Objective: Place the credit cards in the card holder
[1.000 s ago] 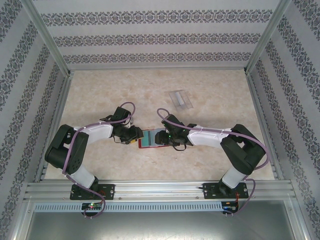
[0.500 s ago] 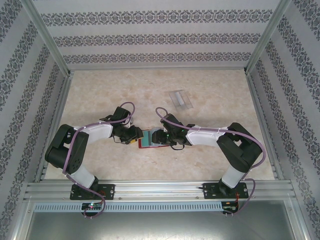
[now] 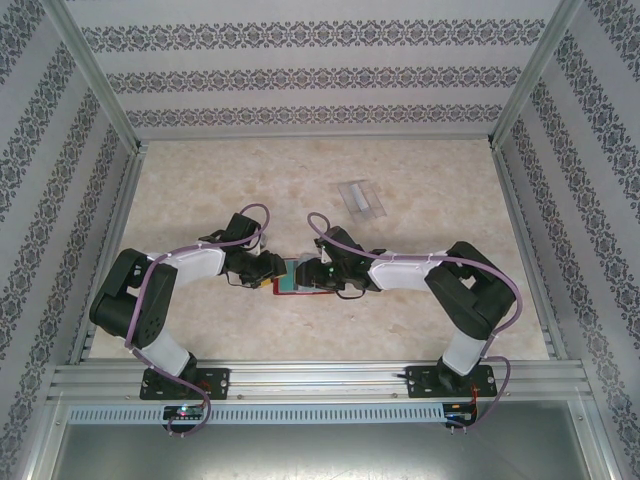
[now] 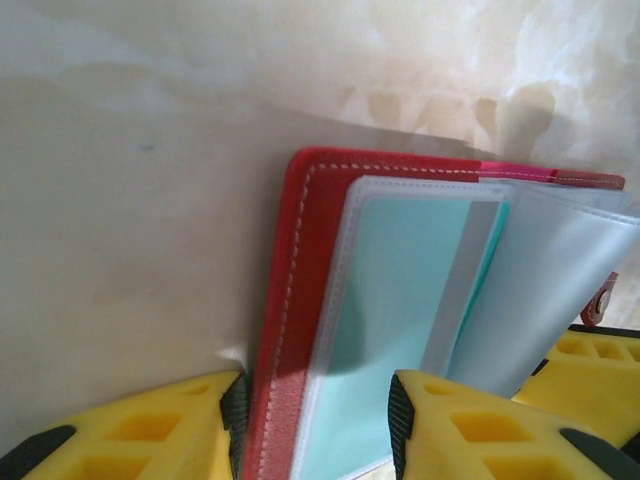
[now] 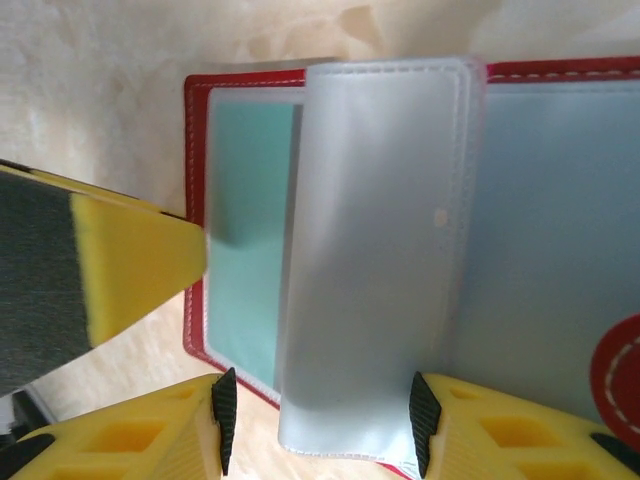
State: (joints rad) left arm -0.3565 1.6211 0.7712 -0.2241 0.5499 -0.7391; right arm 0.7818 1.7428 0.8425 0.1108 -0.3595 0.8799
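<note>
Where the left arm [image 3: 190, 263] and right arm [image 3: 405, 270] meet near the middle of the bench [image 3: 200, 190], somewhat toward its near edge, the card holder, a red wallet [image 4: 283, 320], lies open and flat. Its cover is red with pale stitching round a curved corner. Inside are frosted, translucent plastic leaves [image 5: 370, 250] with welded seams.

One teal credit card [image 4: 400, 290], thin, smooth and rectangular, sits in a sleeve against the cover, so plastic lies over its face. A loose leaf stands up from the wallet in front of that card and hides part of it. A round red snap tab [image 5: 618, 375] shows at the wallet's edge.

Left jaws: partly open. The yellow moulded fingers [image 4: 150, 435] with black pads sit astride the wallet's stitched edge, one pad beside the red cover, the other over the sleeve. Whether they squeeze it cannot be told.

Right jaws: partly open astride the raised leaf. The fingers [image 5: 520, 435] stand to either side of its width, one pad at its edge, a gap at the other, and nothing is gripped. A left finger juts in beside the card in the right wrist view.

A small clear box with a pale strip lies well apart toward the far edge, right of centre. Patterned wall panels [image 3: 320, 80] enclose the bench, and purple cables [image 3: 140, 300] loop along both arms.
</note>
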